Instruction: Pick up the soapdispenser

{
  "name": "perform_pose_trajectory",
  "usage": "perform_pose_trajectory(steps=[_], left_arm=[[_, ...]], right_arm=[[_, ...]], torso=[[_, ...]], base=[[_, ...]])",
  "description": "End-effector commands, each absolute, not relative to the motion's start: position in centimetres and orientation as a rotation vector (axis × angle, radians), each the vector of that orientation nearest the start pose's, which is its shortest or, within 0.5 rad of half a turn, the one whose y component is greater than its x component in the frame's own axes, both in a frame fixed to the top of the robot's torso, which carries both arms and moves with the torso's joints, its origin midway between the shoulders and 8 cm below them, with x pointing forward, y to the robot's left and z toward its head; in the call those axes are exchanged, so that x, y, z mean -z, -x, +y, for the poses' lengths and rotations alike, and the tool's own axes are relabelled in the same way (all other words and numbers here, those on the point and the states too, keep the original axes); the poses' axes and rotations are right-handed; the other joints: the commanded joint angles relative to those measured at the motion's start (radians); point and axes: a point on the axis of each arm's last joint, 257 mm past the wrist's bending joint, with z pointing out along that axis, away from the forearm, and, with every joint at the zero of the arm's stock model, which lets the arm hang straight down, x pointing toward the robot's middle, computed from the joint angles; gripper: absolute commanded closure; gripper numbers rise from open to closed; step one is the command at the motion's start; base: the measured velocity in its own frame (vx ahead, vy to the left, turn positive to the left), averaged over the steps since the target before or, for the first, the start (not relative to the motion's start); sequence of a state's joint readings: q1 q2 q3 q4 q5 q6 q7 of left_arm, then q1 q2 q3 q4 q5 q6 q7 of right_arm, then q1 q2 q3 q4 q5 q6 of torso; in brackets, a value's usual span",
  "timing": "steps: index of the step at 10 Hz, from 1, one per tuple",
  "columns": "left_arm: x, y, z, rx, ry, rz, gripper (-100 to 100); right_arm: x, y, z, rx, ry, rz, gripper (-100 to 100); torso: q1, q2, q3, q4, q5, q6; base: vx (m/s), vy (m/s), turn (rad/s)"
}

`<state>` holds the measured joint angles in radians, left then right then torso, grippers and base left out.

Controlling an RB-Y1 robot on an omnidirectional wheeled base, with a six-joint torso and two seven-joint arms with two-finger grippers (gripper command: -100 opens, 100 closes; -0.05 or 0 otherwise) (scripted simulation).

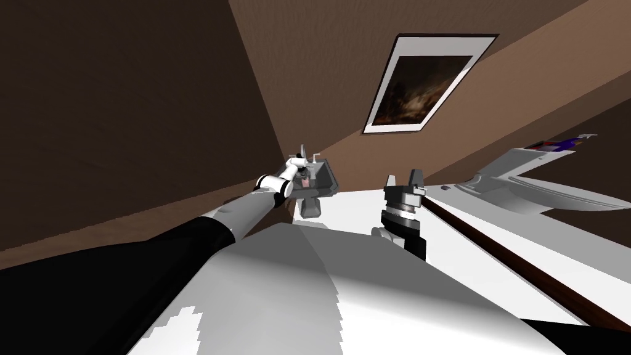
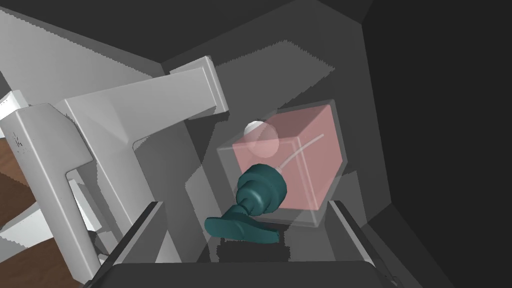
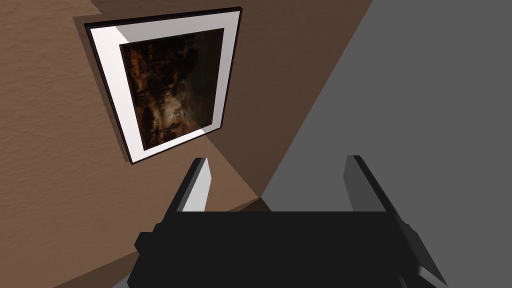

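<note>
From the head, the left arm (image 1: 246,209) reaches out to a small grey sink (image 1: 329,179) by the far wall. The soap dispenser (image 1: 304,181) shows there as a pink speck, and the right gripper (image 1: 403,177) is raised to its right. At the left wrist, the left gripper (image 2: 245,202) has its fingers (image 2: 145,225) released and spread. The soap dispenser (a clear cube of pink liquid) stands in the sink beside a grey tap (image 2: 150,110), its teal pump (image 2: 260,192) between them. At the right wrist, the fingers (image 3: 200,182) stand apart, holding nothing.
</note>
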<state>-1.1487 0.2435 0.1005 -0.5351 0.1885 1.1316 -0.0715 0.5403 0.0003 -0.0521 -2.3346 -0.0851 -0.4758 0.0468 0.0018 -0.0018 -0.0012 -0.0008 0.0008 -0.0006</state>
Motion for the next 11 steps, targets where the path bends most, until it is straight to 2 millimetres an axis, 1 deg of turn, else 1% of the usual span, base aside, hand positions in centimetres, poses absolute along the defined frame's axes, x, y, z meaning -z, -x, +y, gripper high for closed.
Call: perform_pose_trajectory(steps=[1, 2, 3, 4, 5, 7, 8, 11], left_arm=[[23.5, -64.8, 21.0, 0.47, 1.775, 2.067, -100], [23.2, -64.5, 21.3, 0.445, 1.786, 2.078, -100], [23.4, -64.7, 21.2, 0.461, 1.779, 2.07, -100], [23.3, -64.6, 21.2, 0.457, 1.781, 2.072, 0], [24.8, -64.4, 21.4, 0.457, 1.783, 2.068, -100], [24.6, -64.4, 21.3, 0.455, 1.786, 2.07, -100], [24.7, -64.4, 21.3, 0.457, 1.784, 2.069, 100], [24.5, -64.5, 21.3, 0.46, 1.781, 2.067, 100]], right_arm=[[-3.3, -32.9, -30.8, -1.246, -0.688, 0.574, 0], [-3.3, -32.9, -30.8, -1.246, -0.688, 0.574, 0], [-3.3, -32.9, -30.8, -1.246, -0.688, 0.574, 0], [-3.3, -32.9, -30.8, -1.246, -0.688, 0.574, 0], [-3.3, -32.9, -30.8, -1.246, -0.688, 0.574, 0], [-3.3, -32.9, -30.8, -1.246, -0.688, 0.574, 0], [-3.3, -32.9, -30.8, -1.246, -0.688, 0.574, 0], [-3.3, -32.9, -30.8, -1.246, -0.688, 0.574, 0]], torso=[[0.0, 0.0, 0.0, 0.0, 0.0, 0.0], [-0.001, 0.0, 0.0, 0.0, 0.0, 0.0], [0.0, -0.001, 0.0, 0.0, 0.0, 0.0], [-0.001, 0.0, 0.0, 0.0, 0.0, 0.0], [-0.002, 0.001, 0.001, 0.0, 0.0, 0.0], [-0.002, -0.001, 0.0, 0.0, 0.0, 0.0], [-0.002, 0.0, 0.0, 0.0, 0.0, 0.0], [-0.002, 0.001, 0.0, -0.001, -0.001, 0.0]], base=[[0.02, 0.022, 0.008], [0.046, 0.031, 0.008], [0.026, 0.016, 0.001], [0.0, 0.0, 0.0], [0.038, 0.0, -0.028], [0.032, 0.005, -0.007], [0.0, 0.0, 0.0], [0.0, 0.0, 0.0]])
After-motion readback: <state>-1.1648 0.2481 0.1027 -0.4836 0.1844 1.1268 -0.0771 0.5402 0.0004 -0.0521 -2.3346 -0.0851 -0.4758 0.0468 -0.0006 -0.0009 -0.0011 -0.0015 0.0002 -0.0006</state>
